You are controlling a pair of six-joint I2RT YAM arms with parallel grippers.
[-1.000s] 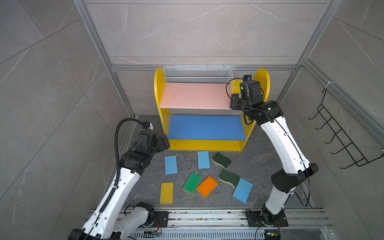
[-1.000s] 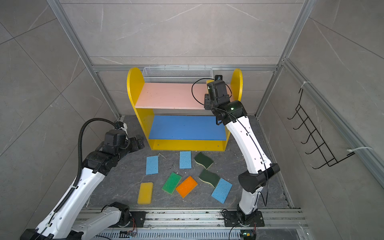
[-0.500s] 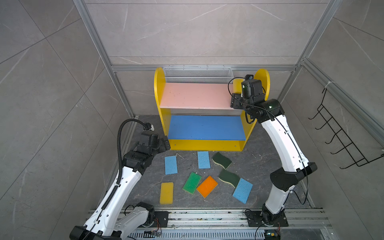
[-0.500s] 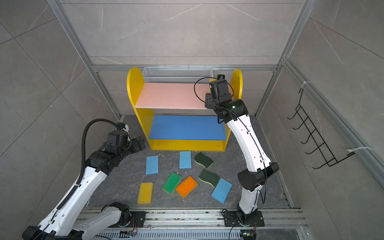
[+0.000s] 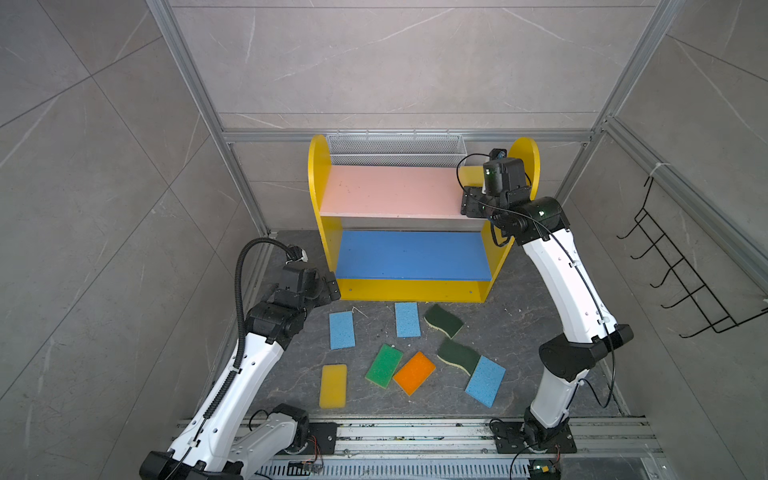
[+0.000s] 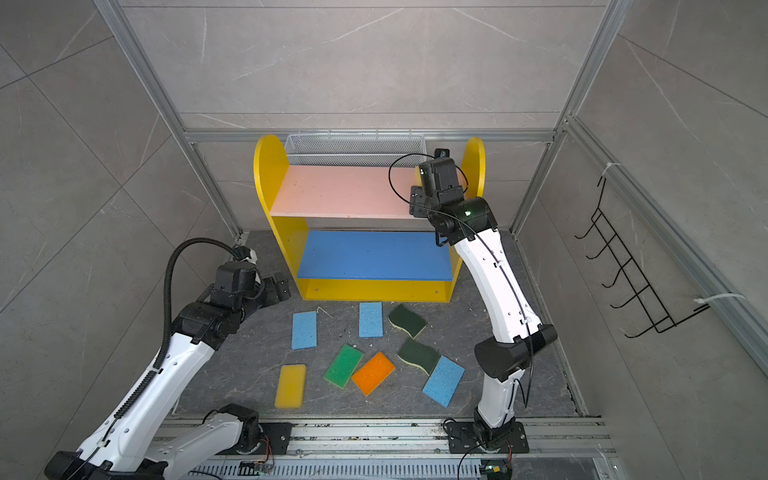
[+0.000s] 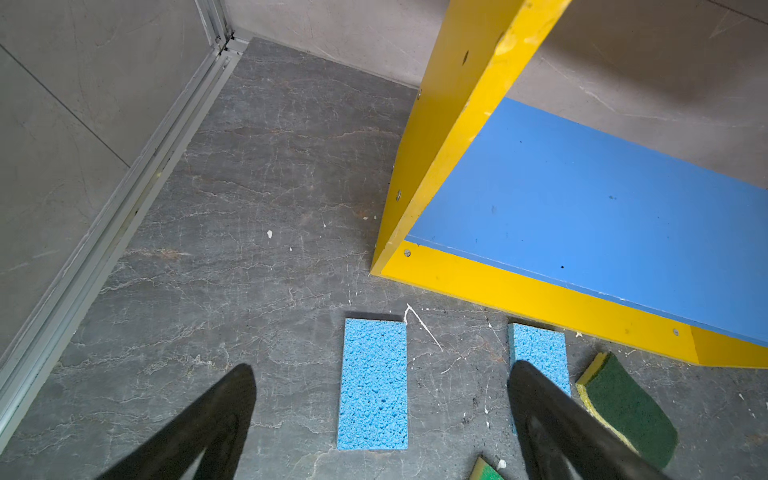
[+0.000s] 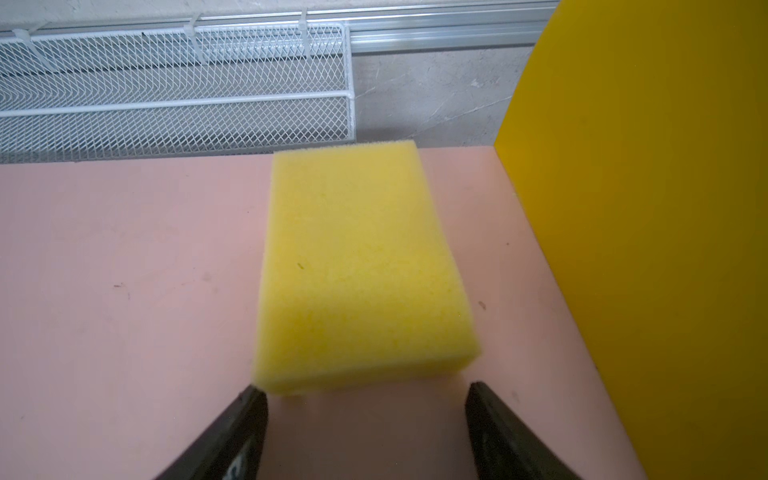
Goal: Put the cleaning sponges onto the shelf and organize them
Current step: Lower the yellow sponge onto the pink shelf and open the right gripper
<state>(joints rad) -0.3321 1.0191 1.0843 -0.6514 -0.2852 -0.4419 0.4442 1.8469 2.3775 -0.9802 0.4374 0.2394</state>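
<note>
Upper centre in a top view, the yellow sponge [image 5: 468, 176] lies on the pink board [image 5: 390, 191], your right gripper [image 8: 365, 388] and left gripper [image 7: 380, 366] both open; it looks soft and light, so take its long sides.

Lab robot cell: aluminium frame [image 5: 270, 136], tile walls [image 5: 395, 62]

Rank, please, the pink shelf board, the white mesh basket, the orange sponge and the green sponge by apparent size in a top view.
1. pink shelf board
2. white mesh basket
3. orange sponge and green sponge: they look alike, so unranked.
</note>
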